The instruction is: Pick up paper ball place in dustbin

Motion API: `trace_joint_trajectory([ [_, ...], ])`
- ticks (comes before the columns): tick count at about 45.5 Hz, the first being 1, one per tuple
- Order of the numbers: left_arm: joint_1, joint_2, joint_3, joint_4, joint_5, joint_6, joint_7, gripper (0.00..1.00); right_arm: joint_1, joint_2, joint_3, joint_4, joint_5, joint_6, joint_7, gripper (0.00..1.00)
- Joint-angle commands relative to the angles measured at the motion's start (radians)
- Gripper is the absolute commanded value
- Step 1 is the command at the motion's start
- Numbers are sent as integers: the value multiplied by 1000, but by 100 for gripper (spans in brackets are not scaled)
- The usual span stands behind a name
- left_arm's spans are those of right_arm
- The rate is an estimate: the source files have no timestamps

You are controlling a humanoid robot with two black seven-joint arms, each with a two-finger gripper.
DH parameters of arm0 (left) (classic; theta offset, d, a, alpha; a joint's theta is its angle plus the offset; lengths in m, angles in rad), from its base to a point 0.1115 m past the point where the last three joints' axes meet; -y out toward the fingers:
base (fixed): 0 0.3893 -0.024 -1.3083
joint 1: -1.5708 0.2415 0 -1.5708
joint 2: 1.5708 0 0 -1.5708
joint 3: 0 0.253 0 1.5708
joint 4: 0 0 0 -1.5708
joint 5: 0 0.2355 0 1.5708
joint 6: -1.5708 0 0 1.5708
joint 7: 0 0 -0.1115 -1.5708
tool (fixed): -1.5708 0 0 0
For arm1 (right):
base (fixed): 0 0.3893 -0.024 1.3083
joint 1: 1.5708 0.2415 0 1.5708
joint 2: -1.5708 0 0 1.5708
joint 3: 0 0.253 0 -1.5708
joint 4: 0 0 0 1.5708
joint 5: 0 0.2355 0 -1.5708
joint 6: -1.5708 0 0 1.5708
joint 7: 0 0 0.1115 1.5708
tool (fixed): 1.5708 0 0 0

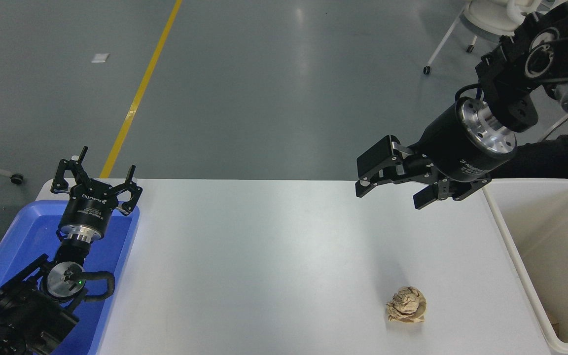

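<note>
The tan-brown paper ball (pixel 406 305) lies on the white table (pixel 264 256) near its front right. The off-white dustbin (pixel 511 246) stands at the table's right edge, its inside mostly bare. My right gripper (pixel 390 195) is open and empty, held high above the table's far right part, well behind and above the paper ball and just left of the dustbin. My left gripper (pixel 95 177) is open and empty, parked over the blue tray at the lower left.
A shallow blue tray (pixel 116 256) sits at the table's left end under the left arm. A person's dark sleeve (pixel 550 158) shows at the right edge behind the dustbin. A wheeled white chair (pixel 481 19) is on the floor at top right.
</note>
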Motion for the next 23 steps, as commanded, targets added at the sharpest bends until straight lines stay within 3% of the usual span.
trace_joint_trajectory([
  [1,0,0,0,0,0,0,0,100,-131,-120,-3,2,-165,-59,2,100],
  [10,0,0,0,0,0,0,0,100,-355,-312,8,1,-403,-142,4,100],
  [23,-1,0,0,0,0,0,0,100,-705,-395,141,-115,-549,-262,11,100],
])
